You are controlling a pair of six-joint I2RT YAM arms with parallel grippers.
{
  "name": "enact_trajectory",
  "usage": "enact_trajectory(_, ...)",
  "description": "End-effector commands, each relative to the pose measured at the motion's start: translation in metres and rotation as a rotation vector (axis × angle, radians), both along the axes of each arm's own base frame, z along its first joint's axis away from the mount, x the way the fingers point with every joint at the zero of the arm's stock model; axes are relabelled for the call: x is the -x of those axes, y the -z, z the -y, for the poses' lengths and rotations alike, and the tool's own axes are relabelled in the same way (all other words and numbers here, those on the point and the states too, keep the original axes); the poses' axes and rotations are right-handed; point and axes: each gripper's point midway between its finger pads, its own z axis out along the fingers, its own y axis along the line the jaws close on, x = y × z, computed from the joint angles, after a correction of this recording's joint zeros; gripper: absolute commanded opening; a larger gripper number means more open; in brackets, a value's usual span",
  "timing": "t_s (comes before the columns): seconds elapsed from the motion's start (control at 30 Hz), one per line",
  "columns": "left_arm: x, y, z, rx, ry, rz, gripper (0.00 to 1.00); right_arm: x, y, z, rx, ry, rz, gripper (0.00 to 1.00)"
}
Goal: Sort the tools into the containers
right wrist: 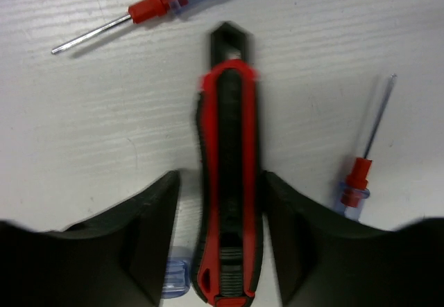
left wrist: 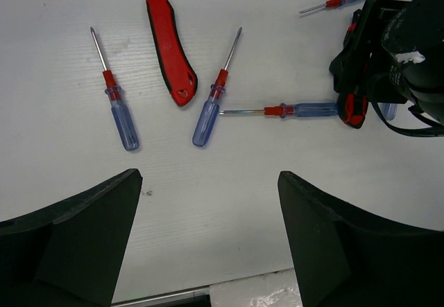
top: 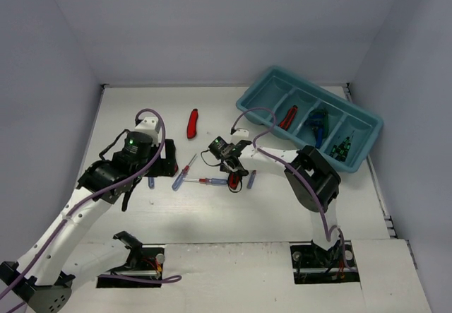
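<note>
Right tool (right wrist: 220, 177) astride red utility knife (right wrist: 229, 127), handle end innermost

knife (right wrist: 229, 175) lies between the fingers (right wrist: 132, 244), a screwdriver (right wrist: 359, 182) beside it.

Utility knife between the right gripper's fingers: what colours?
The utility knife is red with a black centre; right wrist view best.
</note>
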Motion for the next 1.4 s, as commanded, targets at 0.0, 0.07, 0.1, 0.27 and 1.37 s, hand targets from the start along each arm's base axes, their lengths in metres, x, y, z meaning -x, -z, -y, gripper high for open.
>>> enact_trajectory(0.0,-0.002,-0.015,-0.002,0.030,-0.019,0.043,0.77,-0.016,-0.008,0.000,0.018,0.017,0.037,0.37)
enact_trajectory(0.07,-0.001,-0.015,-0.003,0.028,-0.018,0.043,0.77,-0.020,-0.016,-0.002,0.014,0.017,0.059,0.25)
enact_trajectory(0.1,0.000,-0.014,-0.003,0.028,-0.019,0.043,0.77,-0.022,-0.021,-0.002,0.012,0.015,0.070,0.19)
enact_trajectory(0.27,0.003,-0.013,-0.003,0.032,-0.008,0.039,0.77,-0.038,-0.071,0.006,0.005,0.019,0.181,0.02)
enact_trajectory(1.37,-0.123,0.091,0.007,0.029,-0.263,-0.279,0.77,-0.244,-0.199,0.227,-0.122,0.079,0.347,0.57)
